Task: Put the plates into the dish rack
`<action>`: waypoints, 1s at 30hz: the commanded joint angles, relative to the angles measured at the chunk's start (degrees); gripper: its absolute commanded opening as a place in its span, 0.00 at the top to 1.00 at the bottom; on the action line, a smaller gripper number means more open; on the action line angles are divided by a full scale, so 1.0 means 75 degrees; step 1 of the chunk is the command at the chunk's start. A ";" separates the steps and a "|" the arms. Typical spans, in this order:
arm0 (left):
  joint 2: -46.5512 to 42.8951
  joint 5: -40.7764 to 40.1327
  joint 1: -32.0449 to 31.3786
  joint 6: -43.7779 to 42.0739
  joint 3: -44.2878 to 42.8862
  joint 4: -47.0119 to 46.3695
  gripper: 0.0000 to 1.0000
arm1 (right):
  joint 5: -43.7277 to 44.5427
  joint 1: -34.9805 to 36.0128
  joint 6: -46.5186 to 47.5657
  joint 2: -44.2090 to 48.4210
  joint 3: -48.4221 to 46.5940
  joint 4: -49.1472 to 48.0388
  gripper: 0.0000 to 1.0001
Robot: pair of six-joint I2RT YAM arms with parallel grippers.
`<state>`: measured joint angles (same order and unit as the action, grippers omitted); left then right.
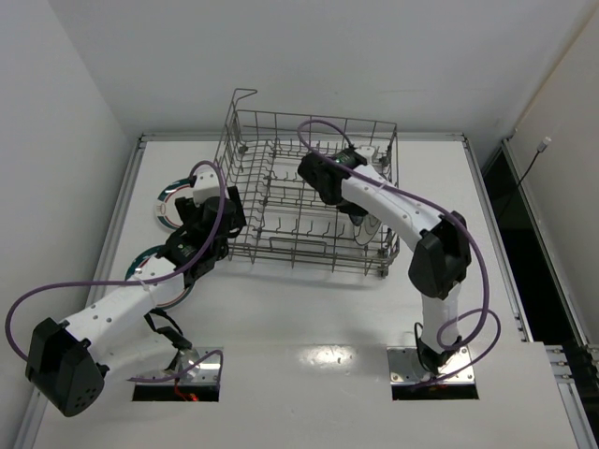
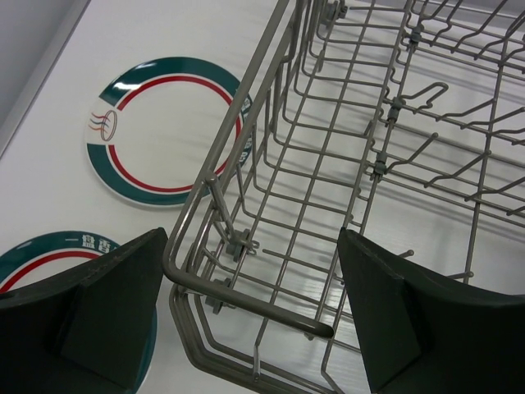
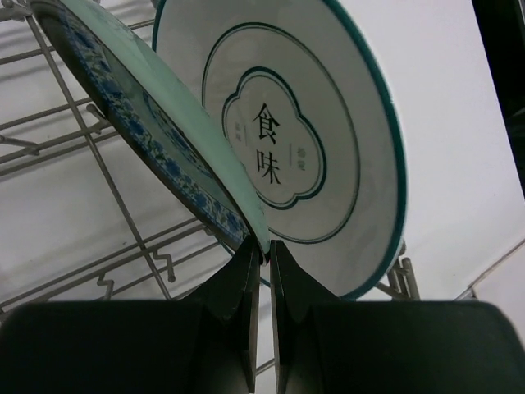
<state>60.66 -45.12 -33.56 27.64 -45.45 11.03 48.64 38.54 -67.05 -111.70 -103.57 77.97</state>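
Left wrist view: the left gripper point(image 2: 250, 246) has its fingers wide apart. They straddle the near left corner rim of the rack point(image 2: 369, 148) and grip nothing. Just left of that corner, the near banded plate point(image 2: 41, 250) lies flat on the worktop point(image 1: 281, 309), partly hidden by the left finger. The far banded plate point(image 2: 168, 127) lies flat beyond it, close to the rack's left side and near the worktop's left edge. The rack sits toward the far edge, about midway across. Inside its right end, the right gripper point(image 3: 261, 250) has its fingers together, and the tips meet the lower rim of the teal plate point(image 3: 156, 139). Whether they pinch the rim cannot be told. The teal plate stands tilted on edge among the wires. The pale plate point(image 3: 328, 123) stands on edge just behind it.
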 commanded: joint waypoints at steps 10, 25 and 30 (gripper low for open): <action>-0.0307 -0.0183 -0.0084 0.0030 0.0060 -0.0216 0.18 | -0.2030 0.0087 -0.0143 0.0419 0.1374 -0.1512 0.91; 0.0242 -0.0395 0.1579 0.1892 -0.2153 0.2923 0.07 | -0.0966 -0.0135 0.0395 0.1836 -0.0183 -0.0645 0.50; 0.1084 0.0540 0.2725 0.2640 -0.2950 0.3474 0.06 | -0.1047 -0.0322 0.1028 0.3474 0.0787 -0.2422 0.47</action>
<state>64.88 -45.98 -17.12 41.69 -64.51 31.62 39.07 37.45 -62.83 -93.58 -100.49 68.05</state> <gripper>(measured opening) 0.936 0.517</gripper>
